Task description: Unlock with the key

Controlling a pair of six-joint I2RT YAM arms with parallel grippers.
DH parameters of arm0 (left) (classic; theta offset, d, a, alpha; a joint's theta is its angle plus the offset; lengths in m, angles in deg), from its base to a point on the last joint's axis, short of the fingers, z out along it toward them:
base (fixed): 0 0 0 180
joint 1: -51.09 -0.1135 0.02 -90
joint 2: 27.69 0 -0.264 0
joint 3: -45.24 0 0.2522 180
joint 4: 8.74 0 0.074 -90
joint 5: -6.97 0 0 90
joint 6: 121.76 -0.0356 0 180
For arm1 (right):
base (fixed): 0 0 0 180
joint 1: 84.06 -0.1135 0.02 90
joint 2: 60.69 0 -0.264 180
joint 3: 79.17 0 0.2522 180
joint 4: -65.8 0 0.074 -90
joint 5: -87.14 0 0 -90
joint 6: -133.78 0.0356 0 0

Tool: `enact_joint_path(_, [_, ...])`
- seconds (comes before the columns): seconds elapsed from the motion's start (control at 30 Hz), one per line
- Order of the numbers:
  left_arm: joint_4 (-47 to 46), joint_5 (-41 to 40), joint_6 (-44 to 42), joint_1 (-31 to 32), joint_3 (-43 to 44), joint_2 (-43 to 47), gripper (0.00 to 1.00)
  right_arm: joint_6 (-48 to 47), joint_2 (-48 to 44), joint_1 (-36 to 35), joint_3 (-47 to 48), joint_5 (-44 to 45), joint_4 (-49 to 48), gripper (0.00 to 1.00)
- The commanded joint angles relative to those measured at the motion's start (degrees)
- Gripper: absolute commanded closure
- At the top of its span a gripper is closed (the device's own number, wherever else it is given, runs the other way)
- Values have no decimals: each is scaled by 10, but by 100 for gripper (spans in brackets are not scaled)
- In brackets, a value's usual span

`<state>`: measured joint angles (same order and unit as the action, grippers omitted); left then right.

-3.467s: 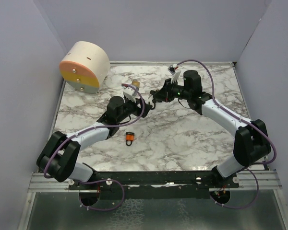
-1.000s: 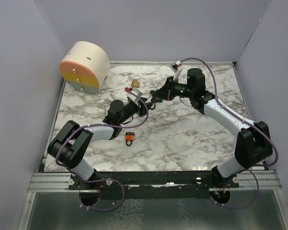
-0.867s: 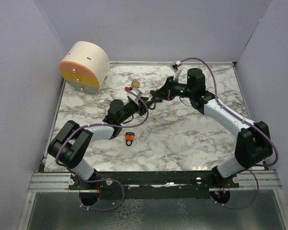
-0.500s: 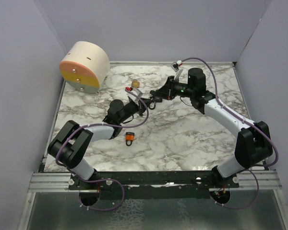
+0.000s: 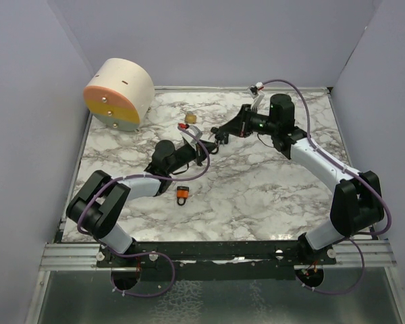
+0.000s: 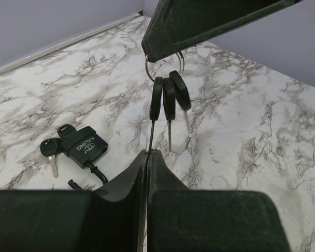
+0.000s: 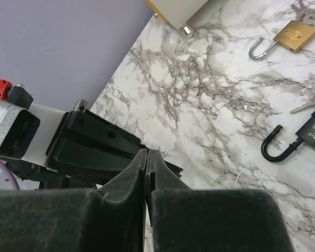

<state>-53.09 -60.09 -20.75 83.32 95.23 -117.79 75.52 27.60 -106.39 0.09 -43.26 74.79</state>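
A bunch of three black-headed keys (image 6: pixel 168 97) hangs from a ring (image 6: pixel 164 62) pinched in my right gripper (image 7: pixel 147 151), whose black fingers (image 6: pixel 199 21) fill the top of the left wrist view. My left gripper (image 6: pixel 148 152) is shut on the blade of the leftmost key, just below the bunch. A black padlock (image 6: pixel 84 148) lies on the marble beneath with its shackle (image 7: pixel 277 145) open and two keys beside it. In the top view the two grippers meet mid-table, left (image 5: pixel 206 144) and right (image 5: pixel 221 133).
A brass padlock (image 7: pixel 293 34) with an open shackle lies further back (image 5: pixel 190 118). An orange padlock (image 5: pixel 182 194) sits near the left forearm. A cream and orange cylinder (image 5: pixel 119 92) stands at the back left corner. Grey walls enclose the marble table (image 5: pixel 270 196).
My left gripper has closed on the hanging key's blade. The right wrist has shifted slightly up and to the right, still holding the ring.
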Motion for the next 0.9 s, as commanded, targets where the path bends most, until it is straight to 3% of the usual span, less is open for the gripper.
enact_joint_path(0.0, [68, 16, 6, -2, 41, 27, 100, 13, -12, 35, -20, -10, -47, 99])
enact_joint_path(0.1, [122, 20, 5, -2, 58, 30, 100, 7, -18, 51, -25, -19, -45, 99])
enact_joint_path(0.13, [129, 21, 5, -2, 61, 31, 100, 5, -18, 52, -26, -22, -43, 91])
enact_joint_path(0.17, [134, 22, 6, -2, 62, 32, 100, 4, -19, 54, -28, -27, -44, 50])
enact_joint_path(0.2, [140, 22, 6, -2, 64, 33, 100, 3, -21, 54, -30, -32, -46, 43])
enact_joint_path(0.63, [150, 31, 14, -2, 73, 29, 100, -3, -29, 54, -39, -32, -42, 38])
enact_joint_path(0.87, [200, 124, 55, -19, 120, 17, 100, -52, -56, 54, -68, -3, -70, 38])
